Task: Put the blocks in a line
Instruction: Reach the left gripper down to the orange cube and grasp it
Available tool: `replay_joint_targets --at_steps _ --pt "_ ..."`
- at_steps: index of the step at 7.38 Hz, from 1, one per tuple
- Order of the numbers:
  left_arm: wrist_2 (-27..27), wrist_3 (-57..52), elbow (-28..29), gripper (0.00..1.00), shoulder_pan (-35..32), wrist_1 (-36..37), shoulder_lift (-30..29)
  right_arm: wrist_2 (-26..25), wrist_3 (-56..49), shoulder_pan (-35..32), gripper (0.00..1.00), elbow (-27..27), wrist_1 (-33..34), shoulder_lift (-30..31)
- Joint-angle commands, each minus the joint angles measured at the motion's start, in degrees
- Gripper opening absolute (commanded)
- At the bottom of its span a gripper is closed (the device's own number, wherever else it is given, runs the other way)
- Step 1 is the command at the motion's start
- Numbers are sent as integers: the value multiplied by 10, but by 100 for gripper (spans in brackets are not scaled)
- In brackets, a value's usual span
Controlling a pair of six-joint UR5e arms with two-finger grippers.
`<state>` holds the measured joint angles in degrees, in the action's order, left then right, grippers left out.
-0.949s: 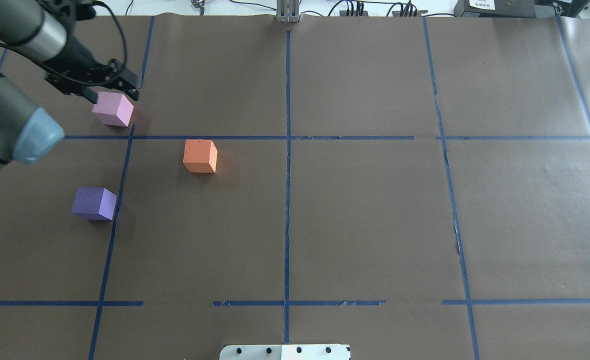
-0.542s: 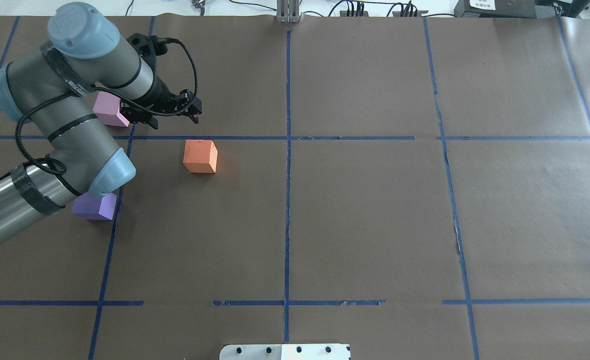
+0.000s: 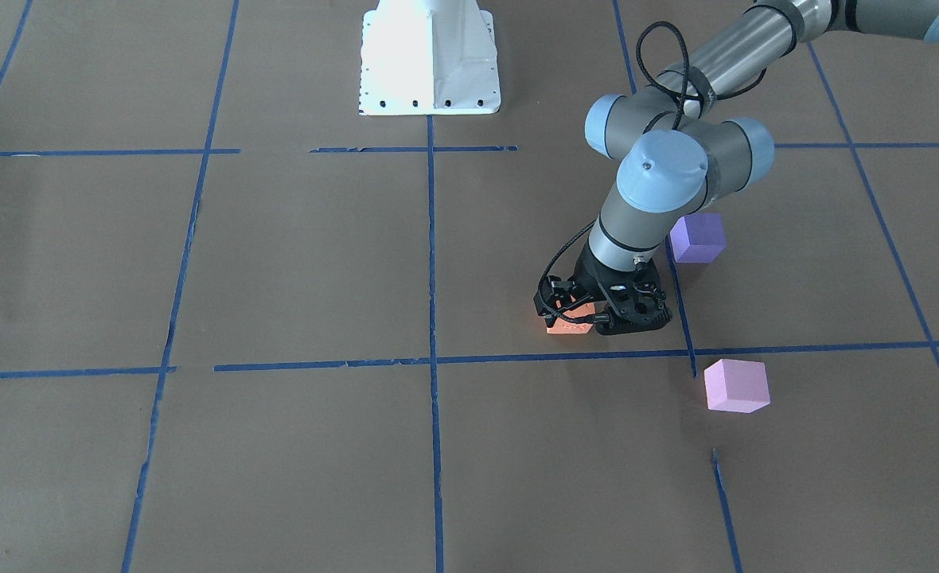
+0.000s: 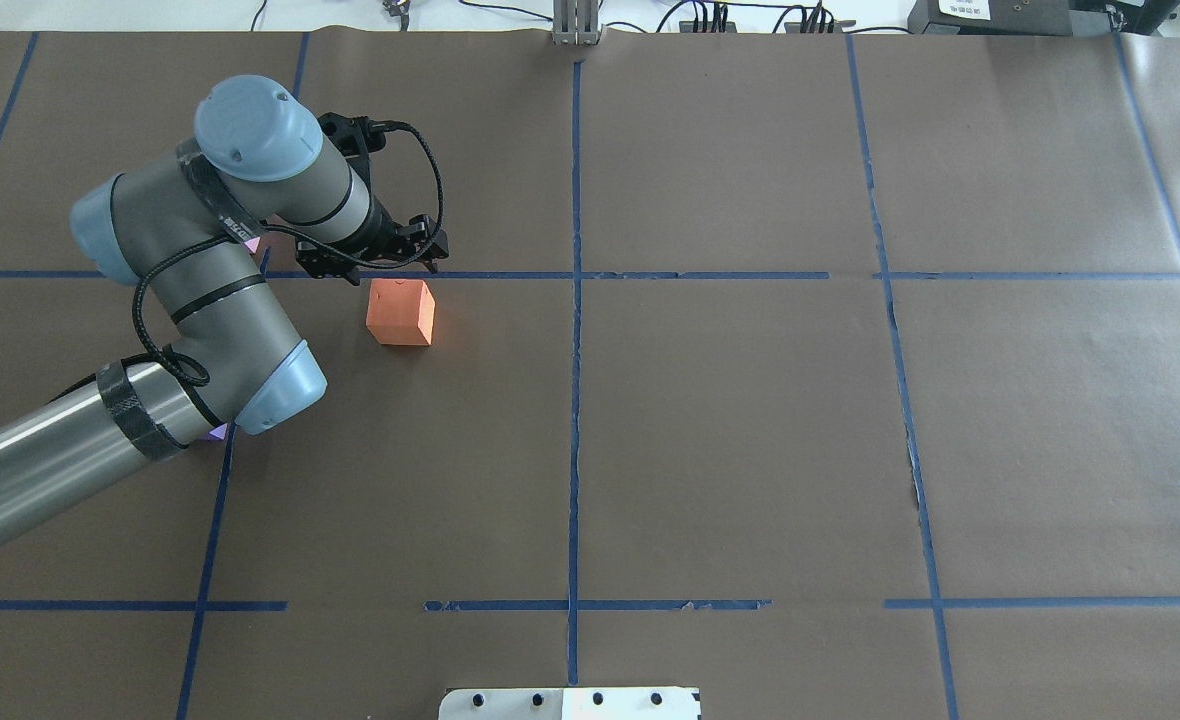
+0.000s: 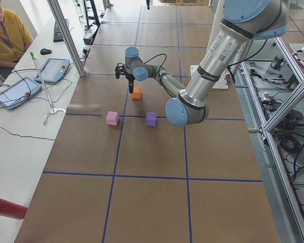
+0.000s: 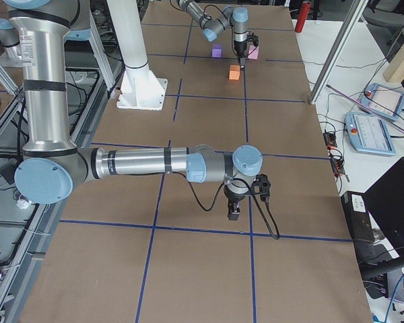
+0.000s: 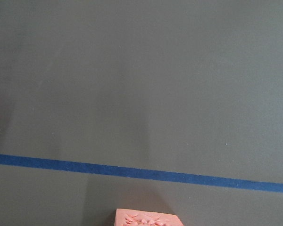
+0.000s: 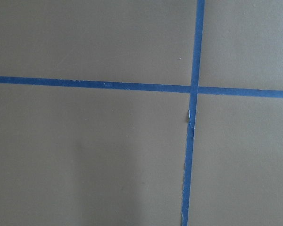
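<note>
Cubes of matte foam, three in all, sit on the brown-papered bench [image 4: 750, 450], all in the half toward its left end. The orange foam cube [image 4: 401, 312] lies closest to the bench's middle, just on the robot's side of one of the blue tape lines [image 4: 575, 400]. The pale pink-lilac foam cube [image 3: 736, 386] rests nearer the left end and nearer the operators' edge. The dark violet-purple foam cube [image 3: 698, 237] is also nearer the left end, but back toward the robot's edge. The three are well apart and form a triangle, not a row.

The left fingers [image 4: 430, 250] are spread wide and hold nothing. They hang pointing down over the orange cube, whose top shows at the lower rim of the left wrist view. They do not touch it. The right fingers [image 6: 233, 212] hang over the paper by a tape crossing toward the bench's right end — only one side view shows them, so I cannot tell how far apart they are.
</note>
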<state>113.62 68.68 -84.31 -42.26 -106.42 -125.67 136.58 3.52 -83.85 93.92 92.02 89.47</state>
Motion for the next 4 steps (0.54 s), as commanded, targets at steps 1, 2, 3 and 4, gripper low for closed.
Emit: replay_joint_targets --at_steps 1,2,3,4 --pt "-9 3 17 100 16 -4 3 0 0 0 100 -1 0 0" --pt "-10 3 42 100 19 -39 4 0 0 0 100 0 0 0" --pt "-10 2 69 100 23 -80 5 0 0 0 100 -1 0 0" --pt "-9 3 70 99 23 -83 4 0 0 0 100 -1 0 0"
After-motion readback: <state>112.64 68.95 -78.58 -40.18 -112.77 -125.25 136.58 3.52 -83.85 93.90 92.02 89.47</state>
